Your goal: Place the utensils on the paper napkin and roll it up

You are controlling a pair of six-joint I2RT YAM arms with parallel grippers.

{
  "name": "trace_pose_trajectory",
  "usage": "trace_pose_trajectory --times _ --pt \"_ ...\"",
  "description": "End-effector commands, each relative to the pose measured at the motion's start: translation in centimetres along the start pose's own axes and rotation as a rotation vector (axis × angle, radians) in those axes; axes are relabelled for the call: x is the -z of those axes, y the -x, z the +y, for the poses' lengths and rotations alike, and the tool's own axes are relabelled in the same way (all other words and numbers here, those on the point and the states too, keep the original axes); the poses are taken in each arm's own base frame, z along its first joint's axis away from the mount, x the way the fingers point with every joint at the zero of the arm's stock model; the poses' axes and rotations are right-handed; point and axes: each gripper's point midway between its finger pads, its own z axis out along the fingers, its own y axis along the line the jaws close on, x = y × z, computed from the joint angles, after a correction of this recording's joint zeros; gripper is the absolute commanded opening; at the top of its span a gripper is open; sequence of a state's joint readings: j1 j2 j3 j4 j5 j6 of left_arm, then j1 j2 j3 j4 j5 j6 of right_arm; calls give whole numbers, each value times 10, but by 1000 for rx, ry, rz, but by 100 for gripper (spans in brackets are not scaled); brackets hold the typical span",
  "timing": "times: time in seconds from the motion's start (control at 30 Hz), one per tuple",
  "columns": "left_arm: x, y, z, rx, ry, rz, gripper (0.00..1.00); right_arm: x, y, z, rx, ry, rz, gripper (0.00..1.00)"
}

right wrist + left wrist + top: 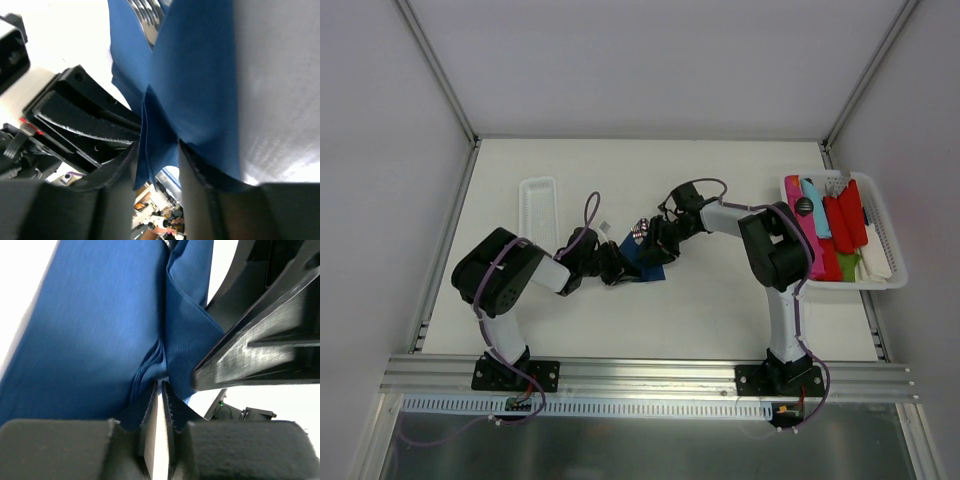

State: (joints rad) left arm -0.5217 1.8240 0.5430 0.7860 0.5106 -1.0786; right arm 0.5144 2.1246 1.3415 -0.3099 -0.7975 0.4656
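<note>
The dark navy napkin lies bunched at the table's middle between my two grippers. A shiny silver utensil sticks out at its far edge, and its tip shows in the right wrist view. My left gripper comes in from the left. Its jaws are nearly together, at the edge of the napkin. My right gripper comes in from the right. Its jaws stand a little apart with a napkin fold hanging between them. One right finger shows in the left wrist view.
A long white tray lies at the back left. A white basket at the right holds red, pink and turquoise plastic pieces. Walls close in the table on the left, back and right.
</note>
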Motion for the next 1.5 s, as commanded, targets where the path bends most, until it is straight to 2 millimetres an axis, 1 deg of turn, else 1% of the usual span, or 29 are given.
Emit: trace_pose_trajectory --times 0.0,0.03,0.07,0.1,0.13,0.17,0.2,0.27,0.3,0.33,0.37,0.4,0.43,0.47,0.57,0.63,0.7,0.8,0.87,0.9,0.93,1.07,1.1,1.17,1.2,1.27,1.3,1.43,1.47 --pt "15 2 8 -41 58 -40 9 -4 3 -3 -20 -11 3 44" --pt "19 3 8 -41 67 -51 11 -5 3 -3 -23 -11 4 48" --pt "23 1 9 -42 71 -57 11 -4 4 -4 -24 -12 3 50" --pt "29 4 1 -55 52 -77 12 -5 4 -4 -24 -11 6 52" --pt "33 6 -1 -57 48 -90 12 -5 5 -4 -25 -10 5 53" --pt "37 5 2 -51 56 -99 12 -6 5 -6 -27 -12 8 53" --pt "43 8 -7 -63 35 -118 12 -6 5 -6 -30 -10 9 53" --pt "51 11 -5 -60 38 -151 12 -7 5 -8 -34 -10 10 53" --pt "56 13 -12 -77 25 -167 11 -7 7 -8 -40 -7 7 53" --pt "58 14 -14 -89 27 -172 11 -8 6 -9 -44 -5 9 53" --pt "59 15 -21 -108 13 -163 11 -8 6 -9 -46 0 10 53" --pt "60 15 -24 -127 6 -155 10 -9 6 -9 -51 4 10 54" --pt "60 15 -28 -133 -4 -150 9 -9 7 -9 -63 4 9 63" --pt "59 15 -32 -140 -14 -145 8 -10 8 -9 -68 10 5 64" --pt "57 14 -37 -148 -21 -136 6 -11 9 -8 -84 15 9 66" --pt "53 12 -36 -148 -13 -131 4 -12 10 -9 -94 13 6 70" --pt "50 11 -37 -144 -5 -129 3 -12 10 -9 -98 15 2 70" --pt "43 16 -36 -134 13 -145 1 -12 10 -9 -106 16 3 70" --pt "38 21 -44 -141 5 -151 0 -12 10 -9 -106 18 3 71" --pt "33 21 -41 -130 16 -142 0 -11 10 -9 -107 19 3 71" --pt "29 19 -42 -132 13 -133 0 -12 10 -9 -106 18 3 71" --pt "16 23 -37 -102 34 -134 0 -12 10 -8 -110 28 2 71" --pt "12 24 -29 -85 55 -137 0 -11 11 -8 -110 29 1 70" --pt "8 24 -27 -60 53 -138 0 -11 10 -8 -111 30 0 70" --pt "5 23 -19 -32 68 -136 0 -10 11 -10 -114 29 -3 71" --pt "1 25 -15 -8 74 -146 0 -9 10 -10 -114 30 -2 71" --pt "0 23 -6 12 95 -143 0 -9 9 -9 -113 33 1 70" --pt "-3 24 11 81 134 -166 0 -5 3 -11 -117 38 7 71" --pt "-4 23 16 88 149 -166 0 -3 2 -8 -103 47 3 71"
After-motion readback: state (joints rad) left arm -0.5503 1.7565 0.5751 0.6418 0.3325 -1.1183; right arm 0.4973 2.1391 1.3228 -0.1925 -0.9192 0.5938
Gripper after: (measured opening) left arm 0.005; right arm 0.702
